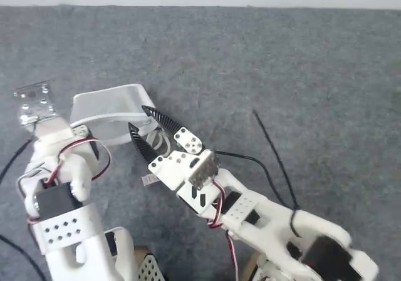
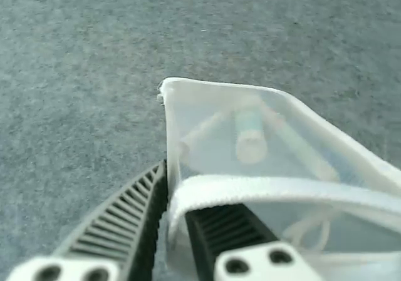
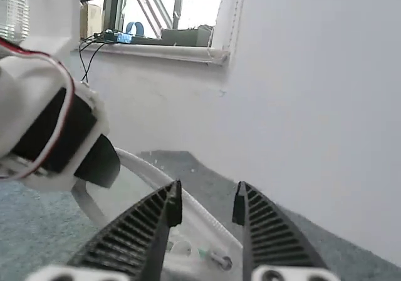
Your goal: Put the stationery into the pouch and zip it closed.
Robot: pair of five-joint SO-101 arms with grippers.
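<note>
A translucent white pouch (image 1: pixel 113 109) is held up above the grey mat, its mouth open. In the left wrist view the pouch (image 2: pixel 263 143) holds stationery (image 2: pixel 250 137): a pale tube and pen-like sticks. My left gripper (image 2: pixel 177 199) is shut on the pouch's rim at its left end; from above, the left gripper (image 1: pixel 84 132) sits by that end. My right gripper (image 1: pixel 139 118) hovers open over the pouch's right end, with nothing between its black fingers. In the right wrist view the right gripper (image 3: pixel 207 203) points about level, with the pouch rim (image 3: pixel 188 209) beyond and below its fingers.
The grey mat (image 1: pixel 282 62) stretches bare to the right and far side. A thin black cable (image 1: pixel 269 149) runs across it toward the right arm's base. A white wall (image 3: pixel 313 106) and a window sill (image 3: pixel 156 49) stand behind the table.
</note>
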